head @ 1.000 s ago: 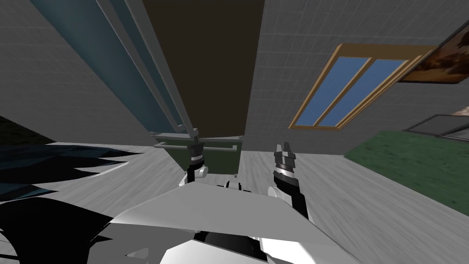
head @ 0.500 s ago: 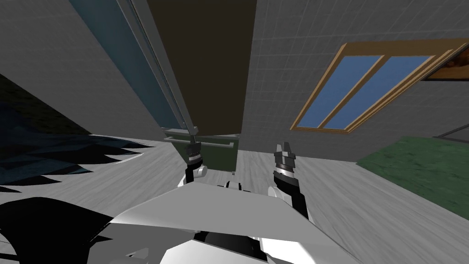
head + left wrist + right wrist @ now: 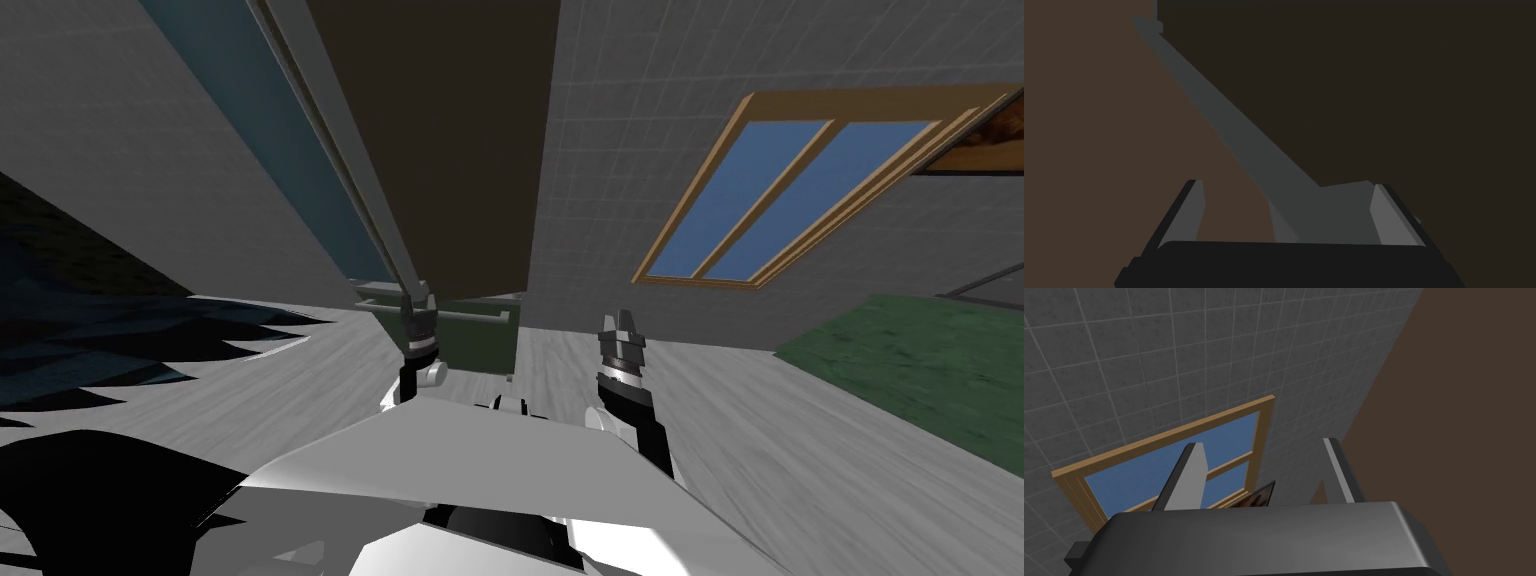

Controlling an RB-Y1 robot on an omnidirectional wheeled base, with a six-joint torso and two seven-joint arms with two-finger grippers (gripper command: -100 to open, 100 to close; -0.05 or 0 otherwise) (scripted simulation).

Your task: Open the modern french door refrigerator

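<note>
- Left gripper (image 3: 1287, 183) displaced slightly to the left since the earlier frame, at the lower end of the door handle (image 3: 1234, 120).
- Fingers spread, grey handle bar between them, nearer one finger.
- Refrigerator (image 3: 450, 130) directly ahead, dark brown front, green drawer (image 3: 485, 345) at its base.
- Right gripper (image 3: 622, 318) raised well apart from the handle, fingers spread, empty.
- Window (image 3: 770, 190) in the tiled wall further right.

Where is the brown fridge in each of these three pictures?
Head view: the refrigerator rises top middle, above the left claw.
Left wrist view: refrigerator behind the grey handle between the claw's fingers.
Right wrist view: refrigerator beside the right claw.
Shared landmark: window, head and right wrist.
</note>
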